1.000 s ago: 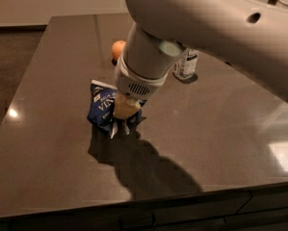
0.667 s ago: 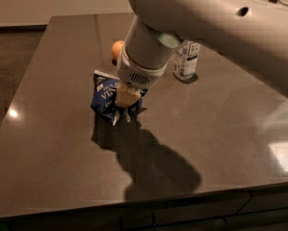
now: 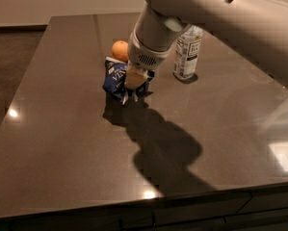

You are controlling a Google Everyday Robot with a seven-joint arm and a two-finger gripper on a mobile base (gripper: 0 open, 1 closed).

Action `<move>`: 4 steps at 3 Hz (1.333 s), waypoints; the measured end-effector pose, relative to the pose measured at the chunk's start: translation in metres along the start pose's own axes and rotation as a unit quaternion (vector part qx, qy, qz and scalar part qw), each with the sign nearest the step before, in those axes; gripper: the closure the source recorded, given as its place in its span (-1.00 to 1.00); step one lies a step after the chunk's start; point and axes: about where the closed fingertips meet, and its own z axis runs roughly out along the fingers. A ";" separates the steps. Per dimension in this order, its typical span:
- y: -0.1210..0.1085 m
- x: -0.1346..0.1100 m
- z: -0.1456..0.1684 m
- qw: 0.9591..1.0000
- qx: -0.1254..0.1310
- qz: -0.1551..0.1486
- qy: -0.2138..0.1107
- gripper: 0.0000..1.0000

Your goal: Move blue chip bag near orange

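From my seat, the end effector (image 3: pixel 130 98) comes down from above and is clenched on the right side of the blue chip bag (image 3: pixel 114 77), its fingertips ending against the crumpled foil. The bag sits in the far-middle part of the table (image 3: pixel 61 143), well in from every edge. The orange (image 3: pixel 119 50) lies just behind the bag's top corner (I cannot tell whether they touch). A clear bottle (image 3: pixel 187 52) with a white label stands upright to the right, apart from the bag, with a strip of bare table between them. The arm (image 3: pixel 206 8) fills the upper right and throws a broad shadow (image 3: pixel 163 153) toward the near edge. Open surface stretches left of the bag and forward to the front edge.
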 end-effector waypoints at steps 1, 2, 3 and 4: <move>-0.024 0.009 0.008 1.000 -0.002 0.001 0.001 1.00; -0.038 0.010 0.016 1.000 -0.007 -0.015 -0.011 1.00; -0.047 0.004 0.026 0.999 -0.012 -0.037 -0.024 0.65; -0.054 0.002 0.034 0.998 -0.013 -0.051 -0.029 0.20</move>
